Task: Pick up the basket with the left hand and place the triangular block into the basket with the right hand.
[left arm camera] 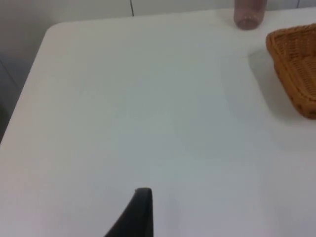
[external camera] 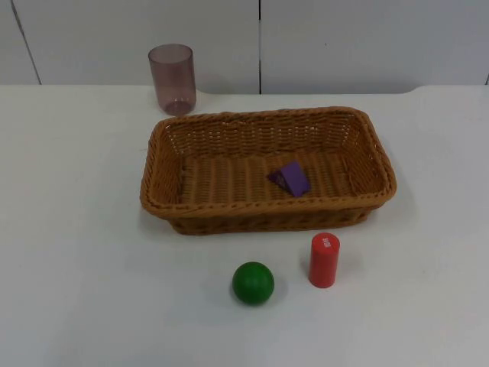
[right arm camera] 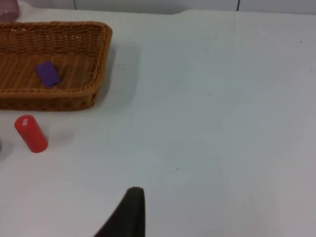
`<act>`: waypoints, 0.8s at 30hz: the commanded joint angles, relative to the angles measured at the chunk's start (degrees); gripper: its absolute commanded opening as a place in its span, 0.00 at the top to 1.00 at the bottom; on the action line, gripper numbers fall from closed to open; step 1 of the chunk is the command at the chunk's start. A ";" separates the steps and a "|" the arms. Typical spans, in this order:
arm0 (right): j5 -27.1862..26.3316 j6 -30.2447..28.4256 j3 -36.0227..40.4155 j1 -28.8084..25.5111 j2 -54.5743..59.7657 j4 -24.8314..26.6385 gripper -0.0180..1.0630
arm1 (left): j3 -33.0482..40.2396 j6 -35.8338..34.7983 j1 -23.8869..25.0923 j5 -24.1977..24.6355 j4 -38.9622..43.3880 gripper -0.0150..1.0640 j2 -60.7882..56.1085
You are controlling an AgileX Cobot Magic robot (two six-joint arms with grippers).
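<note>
Purple triangular block (external camera: 289, 178) is already lying inside the brown woven wicker basket (external camera: 157, 164) — so the placing looks done. Basket itself is sitting flat on the white table (external camera: 84, 275), unheld. Left tool (left arm camera: 140, 212) and right tool (right arm camera: 129, 212) are both hovering well apart from it, waiting; how wide either stands I cannot tell.

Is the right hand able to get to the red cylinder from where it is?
Probably yes: bare white table lies between the right hand and the upright red cylinder; nothing blocks it.
</note>
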 commanded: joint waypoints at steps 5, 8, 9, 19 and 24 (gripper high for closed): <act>-0.84 0.32 0.15 -0.13 -0.13 -0.42 0.01 | 0.30 -0.85 -0.42 -0.17 0.84 0.01 -0.17; -0.84 0.32 0.15 -0.13 -0.13 -0.42 0.01 | 0.30 -0.85 -0.42 -0.17 0.84 0.01 -0.17; -0.84 0.32 0.15 -0.13 -0.13 -0.42 0.01 | 0.30 -0.85 -0.42 -0.17 0.84 0.01 -0.17; -0.84 0.32 0.15 -0.13 -0.13 -0.42 0.01 | 0.30 -0.85 -0.42 -0.17 0.84 0.01 -0.17; -0.84 0.32 0.15 -0.13 -0.13 -0.42 0.01 | 0.30 -0.85 -0.42 -0.17 0.84 0.01 -0.17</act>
